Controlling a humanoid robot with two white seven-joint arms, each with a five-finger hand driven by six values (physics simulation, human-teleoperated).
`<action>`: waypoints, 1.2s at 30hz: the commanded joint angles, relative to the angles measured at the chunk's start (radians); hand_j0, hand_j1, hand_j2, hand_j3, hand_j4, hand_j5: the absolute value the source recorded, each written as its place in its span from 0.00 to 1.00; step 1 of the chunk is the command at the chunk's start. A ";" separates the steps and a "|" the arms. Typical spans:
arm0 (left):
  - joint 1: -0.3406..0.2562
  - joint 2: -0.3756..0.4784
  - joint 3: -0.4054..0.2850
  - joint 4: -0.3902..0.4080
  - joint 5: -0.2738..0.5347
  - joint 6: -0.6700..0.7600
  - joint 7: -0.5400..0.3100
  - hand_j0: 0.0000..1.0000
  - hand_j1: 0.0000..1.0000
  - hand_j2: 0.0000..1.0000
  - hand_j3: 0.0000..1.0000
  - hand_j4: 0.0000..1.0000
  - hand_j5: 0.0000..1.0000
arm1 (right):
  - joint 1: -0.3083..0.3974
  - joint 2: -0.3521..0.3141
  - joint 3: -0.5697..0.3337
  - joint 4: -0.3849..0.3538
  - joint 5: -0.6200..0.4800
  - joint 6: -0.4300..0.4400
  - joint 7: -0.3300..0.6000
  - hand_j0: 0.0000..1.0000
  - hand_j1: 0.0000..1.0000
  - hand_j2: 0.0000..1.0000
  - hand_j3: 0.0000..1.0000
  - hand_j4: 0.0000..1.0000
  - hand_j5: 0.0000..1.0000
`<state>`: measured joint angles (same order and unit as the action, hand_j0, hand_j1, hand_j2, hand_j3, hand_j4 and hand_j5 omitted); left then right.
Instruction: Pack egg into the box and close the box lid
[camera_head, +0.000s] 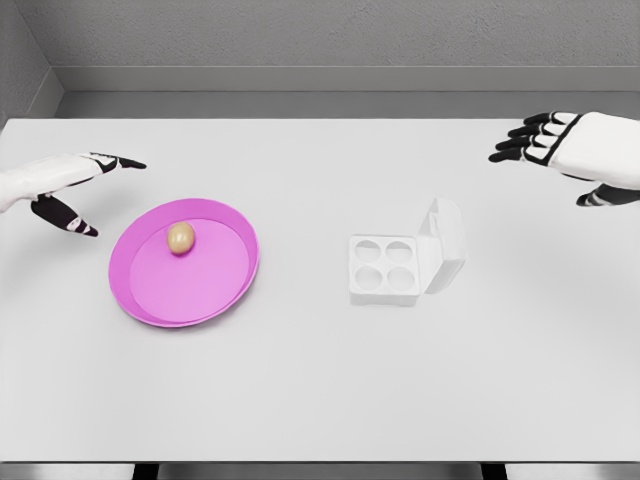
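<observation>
Still unpacked: egg (181, 237) lying on pink plate (150, 292), box (384, 270) well apart, lid (444, 243) raised.
Both left hand (62, 185) and right hand (570, 150) released, holding nothing; likely to roll off under a clumsy pinch.

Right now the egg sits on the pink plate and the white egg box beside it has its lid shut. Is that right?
Not quite. The head view shows the egg box lid open, hinged up on its right. The egg does sit on the pink plate.
</observation>
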<state>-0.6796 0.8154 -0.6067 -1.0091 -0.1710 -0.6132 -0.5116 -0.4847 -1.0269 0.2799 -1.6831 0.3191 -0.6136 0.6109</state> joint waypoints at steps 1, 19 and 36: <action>0.000 0.004 0.001 -0.002 0.007 0.002 -0.004 1.00 1.00 1.00 1.00 1.00 1.00 | 0.000 0.001 0.002 -0.003 -0.002 0.003 0.000 1.00 1.00 1.00 1.00 1.00 1.00; -0.054 0.042 -0.214 -0.281 -0.018 0.002 -0.071 1.00 1.00 1.00 1.00 1.00 1.00 | 0.204 -0.015 -0.065 0.022 0.000 0.003 0.000 1.00 1.00 1.00 1.00 1.00 1.00; -0.067 -0.024 -0.220 -0.203 -0.110 0.002 -0.073 0.84 0.84 0.84 0.84 0.84 0.84 | 0.204 -0.022 0.010 -0.020 0.003 0.003 0.000 1.00 1.00 1.00 1.00 1.00 1.00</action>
<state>-0.7486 0.7986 -0.8263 -1.2393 -0.2813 -0.6131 -0.5846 -0.2807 -1.0477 0.2869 -1.7010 0.3277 -0.6135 0.6113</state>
